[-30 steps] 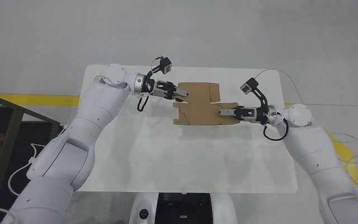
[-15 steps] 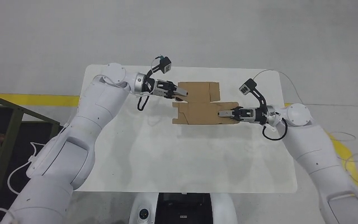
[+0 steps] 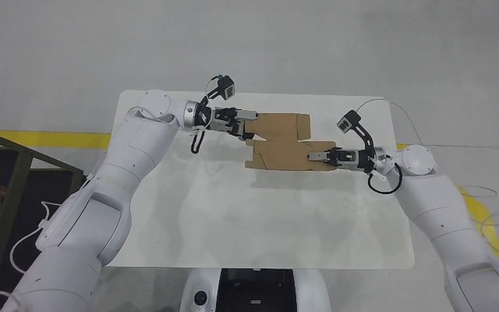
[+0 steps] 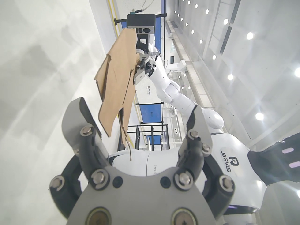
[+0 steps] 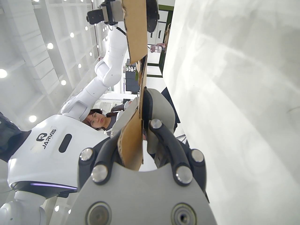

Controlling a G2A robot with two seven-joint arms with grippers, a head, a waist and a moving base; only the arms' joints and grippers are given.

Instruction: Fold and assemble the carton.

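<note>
The carton (image 3: 282,142) is a flat brown cardboard blank, held up off the white table (image 3: 234,226) between my two arms. My right gripper (image 3: 313,156) is shut on its right-hand edge; in the right wrist view the cardboard (image 5: 134,24) is pinched between the fingers (image 5: 161,111) and runs away edge-on. My left gripper (image 3: 249,117) is at the carton's far left corner with its fingers (image 4: 80,118) spread open. In the left wrist view the cardboard (image 4: 114,76) hangs just ahead of them, unclamped, with the right gripper (image 4: 140,71) holding its far end.
The table's surface around and below the carton is bare white. Its left and right edges lie beneath the arms. A yellow floor line (image 3: 54,139) runs past the table on the left.
The carton has tilted up and looks narrower from above. My left gripper has shifted slightly toward the table's far side. The right gripper has closed on the carton and hardly moved.
</note>
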